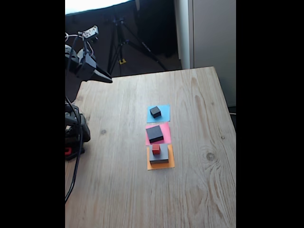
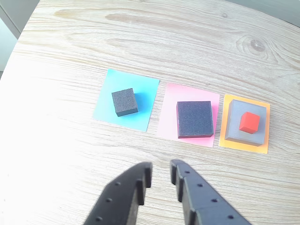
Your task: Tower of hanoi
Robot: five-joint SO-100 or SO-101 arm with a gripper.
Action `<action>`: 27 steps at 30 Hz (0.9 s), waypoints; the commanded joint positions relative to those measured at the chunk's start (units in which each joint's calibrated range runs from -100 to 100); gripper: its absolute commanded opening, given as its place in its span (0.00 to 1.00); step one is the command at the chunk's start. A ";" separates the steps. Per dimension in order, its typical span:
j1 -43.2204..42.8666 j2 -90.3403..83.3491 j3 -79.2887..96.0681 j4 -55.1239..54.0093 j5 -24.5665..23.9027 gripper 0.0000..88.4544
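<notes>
Fixed view: the gripper point(image 1: 105, 78) hangs raised above the table's point(image 1: 199, 190) far left corner, well apart from the three paper squares. Nearest it lies the blue square point(image 1: 164, 108) with the small black cube point(image 1: 155, 112); beyond, the pink square point(image 1: 166, 128) with the black slab point(image 1: 155, 133); farthest, the orange square point(image 1: 171, 163) with the grey slab point(image 1: 161, 155), the red cube point(image 1: 156, 149) resting on top.

Wrist view: the gripper point(image 2: 161, 172) sits at the lower edge, jaws parted by a narrow gap, holding and touching nothing. The small black cube point(image 2: 124, 102) lies ahead to its left, the black slab point(image 2: 194, 119) ahead to its right, the grey slab point(image 2: 246, 122) and red cube point(image 2: 249, 122) furthest right.

Likely hazard: so narrow an opening may strike a block's top on descent, or nudge it off its paper
</notes>
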State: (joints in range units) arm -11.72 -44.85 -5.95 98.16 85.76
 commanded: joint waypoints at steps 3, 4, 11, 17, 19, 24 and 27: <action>-1.36 -3.07 1.23 1.84 -0.81 0.02; -1.44 -3.68 2.14 1.84 -0.65 0.02; -3.20 -4.89 9.86 1.68 0.36 0.05; -6.46 -5.11 22.41 -3.18 5.04 0.07; -7.63 -6.93 29.41 -8.28 5.87 0.10; -8.97 -11.25 48.14 -23.98 9.22 0.21; -8.30 -11.62 55.77 -33.61 11.39 0.27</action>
State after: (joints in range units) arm -19.88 -54.60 42.03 76.06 93.92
